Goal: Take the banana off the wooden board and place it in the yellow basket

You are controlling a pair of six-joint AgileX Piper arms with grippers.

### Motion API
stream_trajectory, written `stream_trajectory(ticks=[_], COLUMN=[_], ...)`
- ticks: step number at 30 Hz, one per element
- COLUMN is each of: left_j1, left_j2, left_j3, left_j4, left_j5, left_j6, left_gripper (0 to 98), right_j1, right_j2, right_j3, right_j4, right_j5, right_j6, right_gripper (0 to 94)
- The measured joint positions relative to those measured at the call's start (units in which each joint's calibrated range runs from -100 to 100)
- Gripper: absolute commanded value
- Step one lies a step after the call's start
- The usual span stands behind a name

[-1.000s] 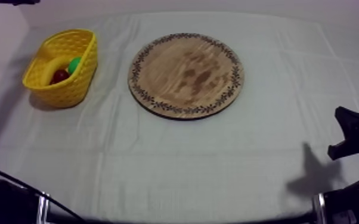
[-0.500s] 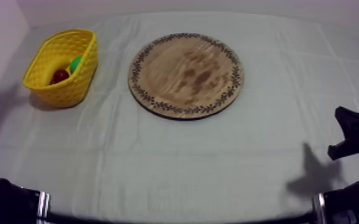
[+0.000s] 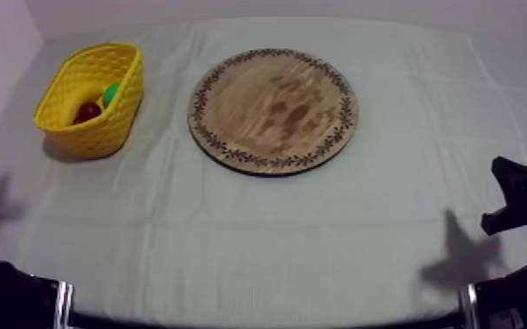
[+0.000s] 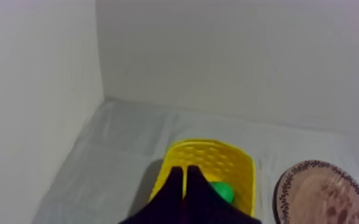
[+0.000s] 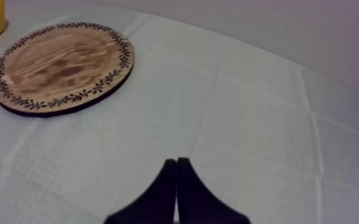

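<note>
The yellow basket (image 3: 89,98) stands at the table's far left. In it lie a small red fruit (image 3: 87,112) and a green pear (image 3: 109,93). A pale yellow bit (image 3: 99,105) between them could be the banana; I cannot tell. The round wooden board (image 3: 272,109) at the middle is bare. My left gripper (image 4: 183,173) is shut on nothing, raised on the near side of the basket (image 4: 213,162), with the pear (image 4: 222,190) well below and beyond its tips. My right gripper (image 5: 176,164) is shut on nothing, raised over the cloth, well short of the board (image 5: 61,65).
My right arm (image 3: 521,203) sits at the right edge and throws a shadow on the cloth beside it. My left arm (image 3: 9,297) is raised at the lower left. Walls close the table at the back and the left.
My left arm has drawn back toward the lower left edge, and its shadow has slid down the table's left side. The right arm, board and basket have stayed put.
</note>
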Motion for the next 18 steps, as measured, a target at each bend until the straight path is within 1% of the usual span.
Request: stream_trajectory(ticks=[9,13,18], left_j1=[-0.48,-0.57,-0.53], left_j2=[-17.90,-23.64,-28.64], left_j3=[20.42,28.40,37.23], left_j4=[0.11,0.16,0.16], left_j5=[-7.04,-10.45,-12.77], left_j6=[0.66,0.35,-0.07], left_gripper=[0.0,0.0,0.0], right_j1=[0.00,0.00,0.00], right_j2=[0.00,0.00,0.00], right_j3=[0.00,0.00,0.00], right_j4=[0.00,0.00,0.00], right_j5=[0.00,0.00,0.00], right_j6=[0.00,0.00,0.00], right_gripper=[0.3,0.3,0.3])
